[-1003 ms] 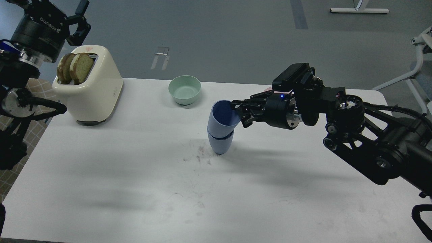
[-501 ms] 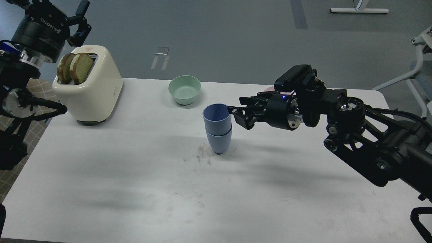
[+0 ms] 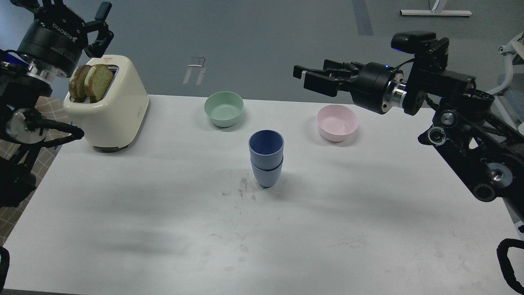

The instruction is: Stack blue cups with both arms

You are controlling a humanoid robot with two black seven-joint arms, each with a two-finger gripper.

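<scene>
I see the 2 blue cups (image 3: 266, 157) nested upright mid-bench (image 3: 163, 213), clear of both arms. My right claw (image 3: 305, 78) hangs released above; my left claw (image 3: 98, 28) looks spread too. Light, stiff plastic, probably slick: I'd pinch the rim.

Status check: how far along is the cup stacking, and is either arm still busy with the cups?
Stacking looks done: the upper blue cup sits nested upright in the lower blue cup on the white table. Nothing is in hand: the right gripper is open and empty, raised above the far edge, and the left gripper hangs open above the toaster. Nothing visibly remains.
</scene>
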